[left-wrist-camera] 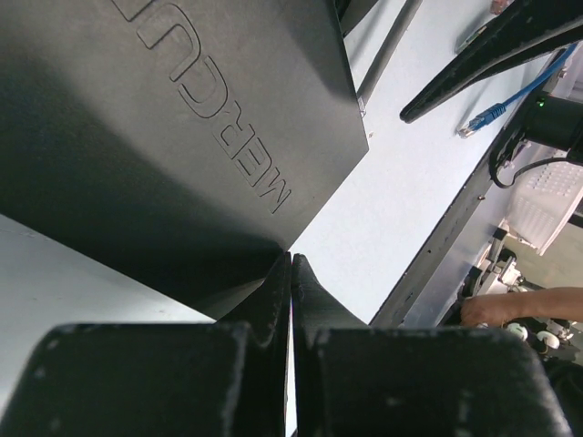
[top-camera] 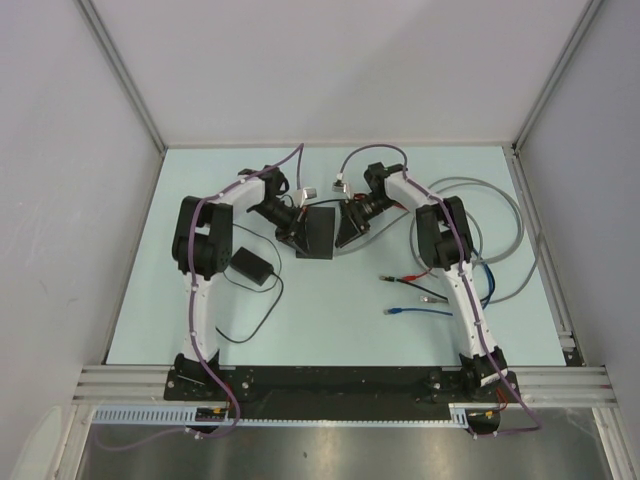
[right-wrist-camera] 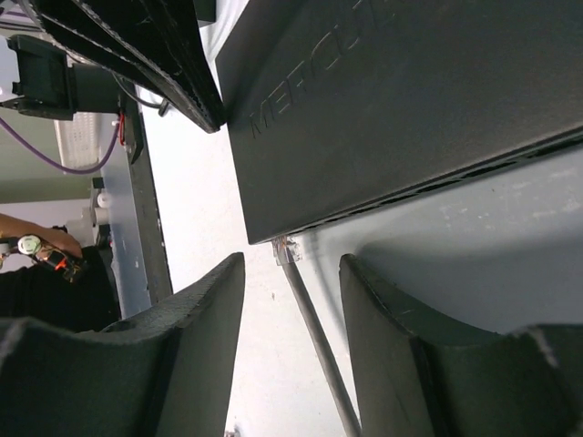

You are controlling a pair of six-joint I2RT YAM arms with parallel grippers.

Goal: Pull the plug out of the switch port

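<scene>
The switch (top-camera: 318, 232) is a flat matte-black box lying mid-table between my two grippers. In the left wrist view it (left-wrist-camera: 182, 137) fills the upper left, with raised lettering on top. My left gripper (left-wrist-camera: 291, 259) is shut, its tips right at the switch's near edge; it also shows in the top view (top-camera: 290, 228). My right gripper (right-wrist-camera: 291, 264) is open, its fingers either side of a clear plug (right-wrist-camera: 287, 248). The plug sits at the switch's (right-wrist-camera: 410, 100) side edge, and its grey cable (right-wrist-camera: 314, 337) runs back between the fingers. In the top view the right gripper (top-camera: 348, 228) is at the switch's right side.
A small black power adapter (top-camera: 250, 267) with a thin black cord lies left of centre. A grey cable loop (top-camera: 500, 230) lies at the right, with red and black leads (top-camera: 410, 278) and a blue cable (top-camera: 420, 312) beside the right arm. White walls enclose the table on three sides.
</scene>
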